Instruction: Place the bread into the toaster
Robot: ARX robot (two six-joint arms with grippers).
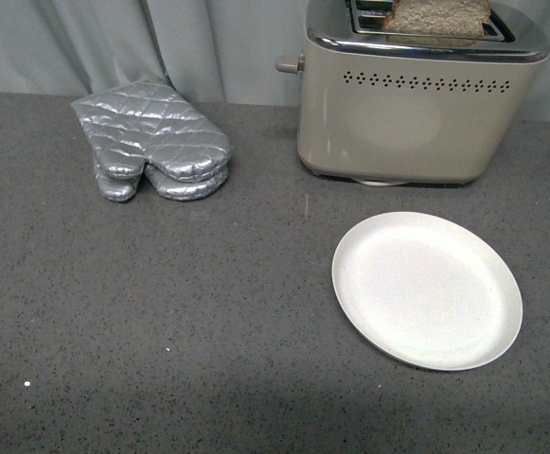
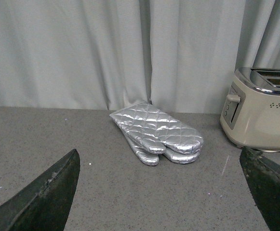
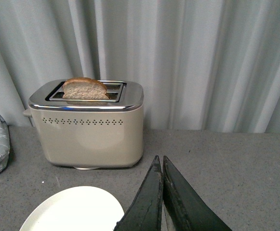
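While bread point(image 1: 440, 17) sits in toaster point(image 1: 412, 113), plate point(image 1: 426, 288) lies apart.

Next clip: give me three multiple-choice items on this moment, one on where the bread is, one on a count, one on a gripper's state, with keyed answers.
1. Where is the bread?
A. on the plate
B. in a toaster slot
C. under the mitts

2. How many oven mitts are stacked?
A. one
B. two
C. four

3. The right gripper is:
A. shut, empty
B. shut on bread
C. wide open

Answers:
1 B: the bread stands in a slot of the toaster; the plate is bare.
2 B: two silver mitts lie one on the other.
3 A: the right gripper has its jaws together with nothing between.
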